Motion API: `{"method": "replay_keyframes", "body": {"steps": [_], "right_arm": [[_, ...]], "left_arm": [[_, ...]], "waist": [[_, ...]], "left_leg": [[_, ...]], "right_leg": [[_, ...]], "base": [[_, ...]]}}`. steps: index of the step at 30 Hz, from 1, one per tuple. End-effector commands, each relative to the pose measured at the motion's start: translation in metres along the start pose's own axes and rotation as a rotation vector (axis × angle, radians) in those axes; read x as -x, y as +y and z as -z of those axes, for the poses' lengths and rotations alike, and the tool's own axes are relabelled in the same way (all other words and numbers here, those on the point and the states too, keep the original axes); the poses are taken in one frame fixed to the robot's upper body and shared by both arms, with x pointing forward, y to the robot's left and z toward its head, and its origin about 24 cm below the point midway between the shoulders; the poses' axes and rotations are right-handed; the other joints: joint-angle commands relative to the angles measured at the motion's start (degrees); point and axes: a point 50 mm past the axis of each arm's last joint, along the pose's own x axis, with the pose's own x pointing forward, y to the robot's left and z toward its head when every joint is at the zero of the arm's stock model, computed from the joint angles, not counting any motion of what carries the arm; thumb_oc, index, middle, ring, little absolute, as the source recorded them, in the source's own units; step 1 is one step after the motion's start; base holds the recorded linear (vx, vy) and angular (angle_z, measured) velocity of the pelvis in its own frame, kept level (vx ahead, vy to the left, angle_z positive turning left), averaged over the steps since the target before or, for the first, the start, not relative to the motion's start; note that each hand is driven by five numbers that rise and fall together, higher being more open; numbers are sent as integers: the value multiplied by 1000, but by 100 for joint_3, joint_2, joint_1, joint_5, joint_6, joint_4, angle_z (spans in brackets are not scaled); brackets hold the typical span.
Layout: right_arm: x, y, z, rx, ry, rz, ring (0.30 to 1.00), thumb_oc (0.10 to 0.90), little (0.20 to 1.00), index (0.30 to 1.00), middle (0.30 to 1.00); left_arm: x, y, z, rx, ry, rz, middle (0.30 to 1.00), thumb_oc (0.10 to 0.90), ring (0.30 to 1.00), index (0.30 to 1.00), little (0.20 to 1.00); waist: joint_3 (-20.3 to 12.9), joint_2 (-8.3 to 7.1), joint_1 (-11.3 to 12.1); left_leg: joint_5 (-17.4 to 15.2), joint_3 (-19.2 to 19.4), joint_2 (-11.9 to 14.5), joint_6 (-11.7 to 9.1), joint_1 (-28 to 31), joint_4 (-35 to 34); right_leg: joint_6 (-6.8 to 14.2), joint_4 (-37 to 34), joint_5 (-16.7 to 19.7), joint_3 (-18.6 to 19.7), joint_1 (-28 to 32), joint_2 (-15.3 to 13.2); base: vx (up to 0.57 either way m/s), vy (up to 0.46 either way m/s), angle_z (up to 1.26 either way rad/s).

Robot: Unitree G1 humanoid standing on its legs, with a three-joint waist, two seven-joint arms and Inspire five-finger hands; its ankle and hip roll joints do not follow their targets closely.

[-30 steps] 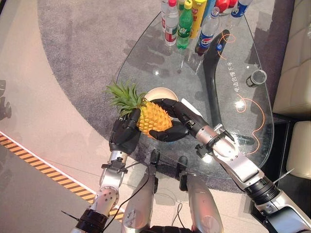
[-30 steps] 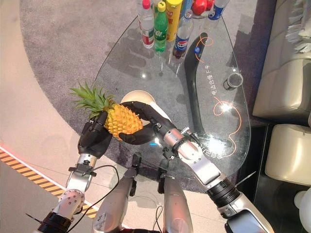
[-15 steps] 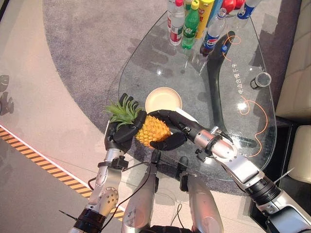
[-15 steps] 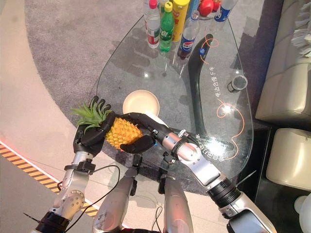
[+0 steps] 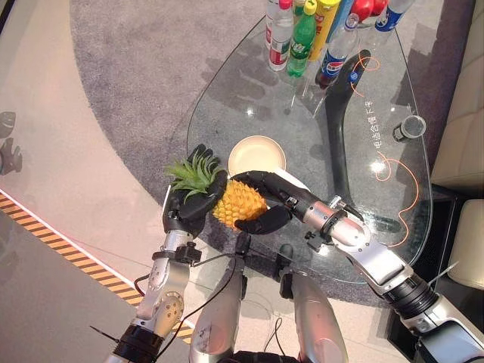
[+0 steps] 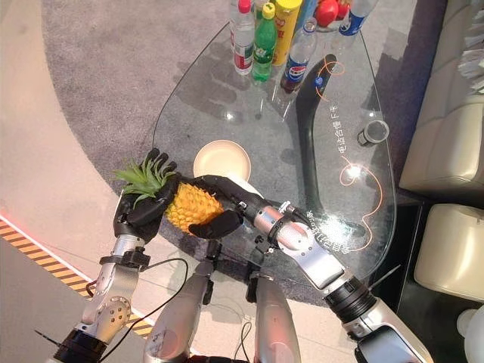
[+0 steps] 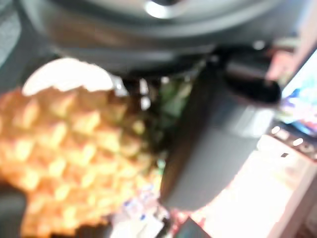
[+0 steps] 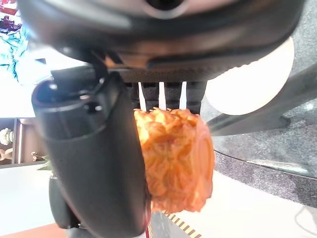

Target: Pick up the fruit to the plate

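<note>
Both my hands curl around the pineapple (image 5: 239, 203), just short of the plate (image 5: 257, 155): left hand (image 5: 187, 209) at the leafy crown, right hand (image 5: 266, 203) wrapping the body. My right wrist view reveals the fruit's flat base, hidden from overhead.

A glass tabletop (image 5: 249, 91) is seen over a grey carpet (image 5: 128, 68). At its far edge a cluster of bottles is stood: a clear bottle with a red cap (image 5: 280, 36), a green bottle (image 5: 303, 42), a yellow container (image 5: 324, 23) and a dark cola bottle (image 5: 335, 54). A small dark cup (image 5: 409, 127) is set near the right edge. A beige sofa (image 5: 463, 113) is seen beside the tabletop, and black-and-yellow striped tape (image 5: 68, 253) is laid on the floor.
</note>
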Motion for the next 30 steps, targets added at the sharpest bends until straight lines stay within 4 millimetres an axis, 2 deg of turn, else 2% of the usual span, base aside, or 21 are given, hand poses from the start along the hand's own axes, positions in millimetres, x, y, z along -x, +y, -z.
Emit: {"method": "replay_keyframes", "body": {"steps": [1, 28, 29, 30], "right_arm": [[-6, 35, -65, 48, -338, -188, 300, 100, 200, 300, 300], [-10, 34, -57, 22, -294, -116, 300, 100, 200, 300, 300], [-10, 33, -56, 15, -287, -104, 335, 141, 241, 335, 335], [-10, 32, -54, 14, -280, -92, 651, 509, 609, 651, 651]], "left_arm": [[-14, -43, -64, 20, -338, 269, 300, 100, 300, 300, 200], [-14, -44, -61, 130, -366, 298, 300, 100, 300, 300, 200], [-14, -44, -61, 130, -366, 298, 300, 100, 300, 300, 200], [-14, -43, -61, 129, -366, 297, 300, 100, 300, 300, 200]], "waist": [[-152, -253, -64], [-152, -267, -65], [-152, -265, -68], [-152, -263, -72]], "left_leg": [[-575, -28, -344, 159, 19, 672], [-598, 64, -331, 148, 91, 596], [-598, 69, -328, 149, 102, 589], [-601, 77, -326, 146, 112, 590]], "right_leg": [[204, -765, 444, 391, 467, 135], [230, -836, 448, 270, 532, 79], [230, -840, 450, 269, 537, 78], [232, -842, 452, 269, 547, 73]], "base": [[0, 0, 0], [0, 0, 0], [0, 0, 0], [0, 0, 0]]}}
